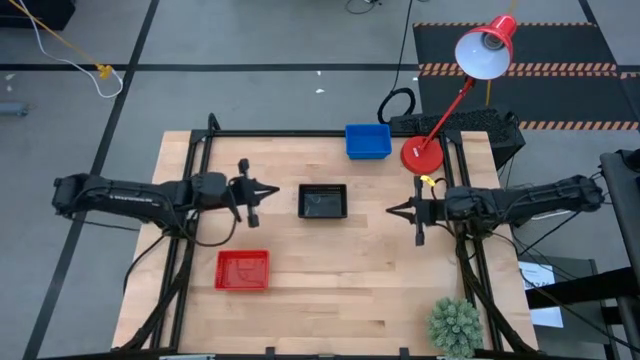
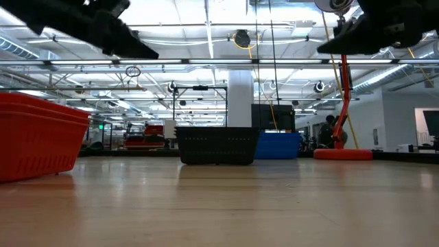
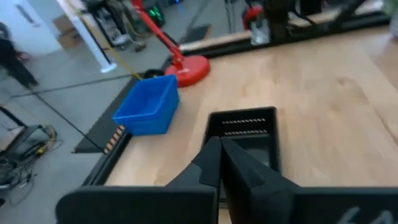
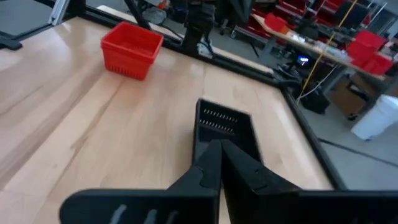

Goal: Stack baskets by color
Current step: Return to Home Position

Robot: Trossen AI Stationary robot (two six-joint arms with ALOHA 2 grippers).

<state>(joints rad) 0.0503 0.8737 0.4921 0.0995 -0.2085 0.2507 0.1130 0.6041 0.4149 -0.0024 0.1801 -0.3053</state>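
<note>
1 red stack [image 1: 242,270], 1 black stack [image 1: 322,201], 1 blue stack [image 1: 368,141].

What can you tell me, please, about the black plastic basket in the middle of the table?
The black plastic basket is shallow and rectangular, with slotted lattice walls and a thicker rim. It stands upright at the middle of the light wooden table. Nothing shows inside it, and nested layers cannot be counted. The left gripper and right gripper, both shut, flank it without touching.
</note>
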